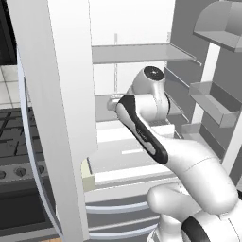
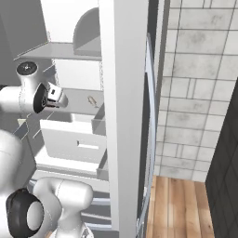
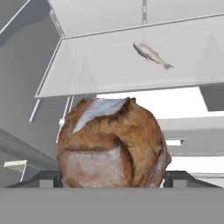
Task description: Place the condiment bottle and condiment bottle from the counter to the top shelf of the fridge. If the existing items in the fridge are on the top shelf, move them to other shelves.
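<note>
— What is the gripper (image 3: 113, 181) doing?

— It is clamped on a round brown loaf of bread (image 3: 112, 143). One dark finger shows on each side of the loaf, low in the hand view. The loaf is nearly a ball, so it has no clear long side (its pale crust patch faces up).

— Where is it?

— Inside the open fridge, in front of a glass shelf (image 3: 65, 74). In the left base view the arm (image 1: 144, 125) reaches in over the white drawer (image 1: 137, 163).

— What else is near?

— A small silver fish (image 3: 151, 54) lies on that glass shelf, above and behind the loaf, well apart from it. Its tail points to the right in the hand view. The fridge door (image 1: 52, 104) stands open at the left, and door bins (image 1: 215, 106) hang at the right.

— And the bottles?

— I cannot see them.
</note>
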### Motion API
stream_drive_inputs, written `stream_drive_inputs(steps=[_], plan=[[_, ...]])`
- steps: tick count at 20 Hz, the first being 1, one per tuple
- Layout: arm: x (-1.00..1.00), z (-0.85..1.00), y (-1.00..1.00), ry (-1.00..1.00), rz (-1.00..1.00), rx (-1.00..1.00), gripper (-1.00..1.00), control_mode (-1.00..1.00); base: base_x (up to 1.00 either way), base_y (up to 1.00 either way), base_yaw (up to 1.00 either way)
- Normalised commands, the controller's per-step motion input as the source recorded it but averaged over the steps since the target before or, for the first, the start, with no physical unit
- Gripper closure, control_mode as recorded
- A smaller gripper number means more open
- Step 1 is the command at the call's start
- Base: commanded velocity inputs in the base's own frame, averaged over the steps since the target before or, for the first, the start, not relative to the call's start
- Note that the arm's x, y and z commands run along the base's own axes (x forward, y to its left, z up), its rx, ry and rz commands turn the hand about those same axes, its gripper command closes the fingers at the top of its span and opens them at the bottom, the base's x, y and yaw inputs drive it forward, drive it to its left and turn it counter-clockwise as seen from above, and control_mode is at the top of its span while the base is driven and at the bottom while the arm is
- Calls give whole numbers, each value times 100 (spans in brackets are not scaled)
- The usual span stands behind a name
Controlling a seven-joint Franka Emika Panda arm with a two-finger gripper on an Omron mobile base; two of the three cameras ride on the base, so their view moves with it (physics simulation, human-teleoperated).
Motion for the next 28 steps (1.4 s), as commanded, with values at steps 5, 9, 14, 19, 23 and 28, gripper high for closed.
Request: stream_drive_inputs(steps=[5, 9, 14, 19, 23, 28], plan=[[72, -18, 27, -9, 1, 0, 100, -100, 0, 0, 0], [58, -34, 14, -2, 1, 0, 100, -100, 0, 0, 0], [48, -25, 9, 0, 1, 0, 100, -100, 0, 0, 0], [64, -22, 10, 0, 1, 0, 100, -100, 0, 0, 0], [69, -23, 9, -1, 0, 0, 100, -100, 0, 0, 0], [71, -31, 11, -3, 0, 0, 100, -100, 0, 0, 0]])
